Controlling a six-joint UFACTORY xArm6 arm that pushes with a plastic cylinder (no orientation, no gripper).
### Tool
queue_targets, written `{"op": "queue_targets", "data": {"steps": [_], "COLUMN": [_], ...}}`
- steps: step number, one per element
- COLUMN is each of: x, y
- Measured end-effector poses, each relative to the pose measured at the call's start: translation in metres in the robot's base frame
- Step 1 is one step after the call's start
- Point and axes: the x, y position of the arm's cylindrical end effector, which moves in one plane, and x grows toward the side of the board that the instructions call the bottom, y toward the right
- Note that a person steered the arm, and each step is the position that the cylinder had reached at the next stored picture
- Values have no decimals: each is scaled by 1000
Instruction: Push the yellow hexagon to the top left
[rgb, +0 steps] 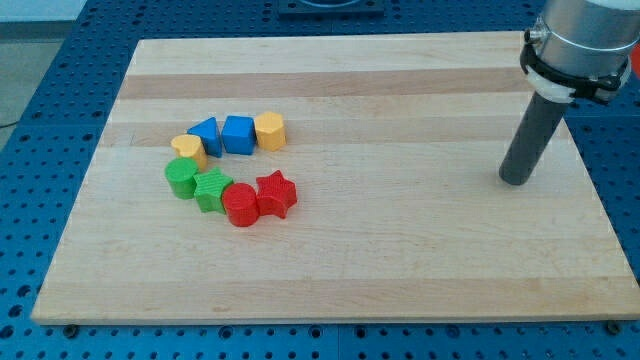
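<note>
The yellow hexagon (270, 131) sits on the wooden board (400, 260) left of centre, at the right end of a row with a blue cube (238, 134) and a blue triangle (205, 135). A yellow heart (188, 151) lies just below the triangle. My tip (516, 180) rests on the board far to the view's right, well apart from all blocks.
Below the row, a green cylinder (181, 179), a green star (211, 189), a red cylinder (240, 204) and a red star (276, 194) form a curved chain. The board's edges border a blue perforated table (40, 200).
</note>
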Motion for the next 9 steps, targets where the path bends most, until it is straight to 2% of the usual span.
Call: {"op": "queue_targets", "data": {"steps": [3,6,8,9], "x": [-2,-82,-68,-38], "y": [7,7,-62,-103]}}
